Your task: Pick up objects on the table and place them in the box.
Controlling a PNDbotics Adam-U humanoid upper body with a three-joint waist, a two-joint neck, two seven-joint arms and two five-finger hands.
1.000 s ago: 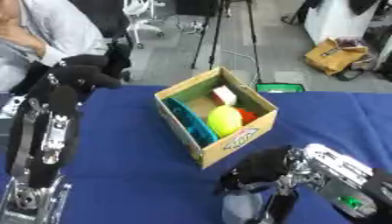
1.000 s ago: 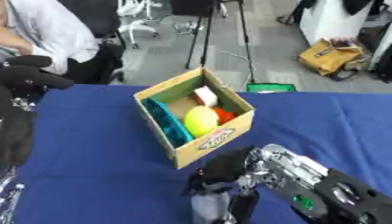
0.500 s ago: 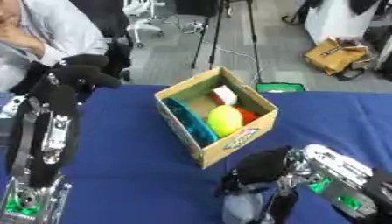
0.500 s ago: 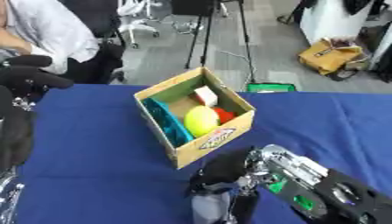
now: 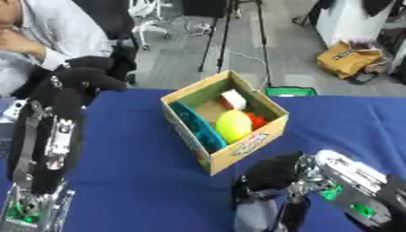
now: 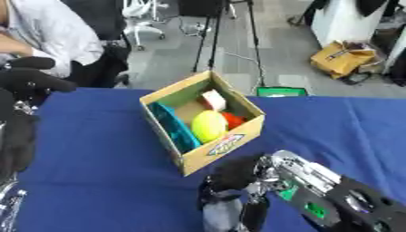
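An open cardboard box (image 5: 269, 129) stands mid-table on the blue cloth. Inside it lie a teal flat thing (image 5: 196, 128) along the left wall, a yellow rounded thing (image 5: 233, 126), a red thing (image 5: 255, 120) and a white and pink block (image 5: 234, 99). My right hand (image 5: 266, 186) is low at the near edge, just in front of the box, fingers curled down round a greyish object (image 5: 252, 217). My left hand (image 5: 83, 77) is raised at the left, black fingers bent, holding nothing visible.
The blue table (image 5: 349, 118) spreads right and left of the box. A seated person in a white shirt (image 5: 55, 41) is beyond the far left edge. A green item (image 5: 290, 91) lies on the floor past the far edge.
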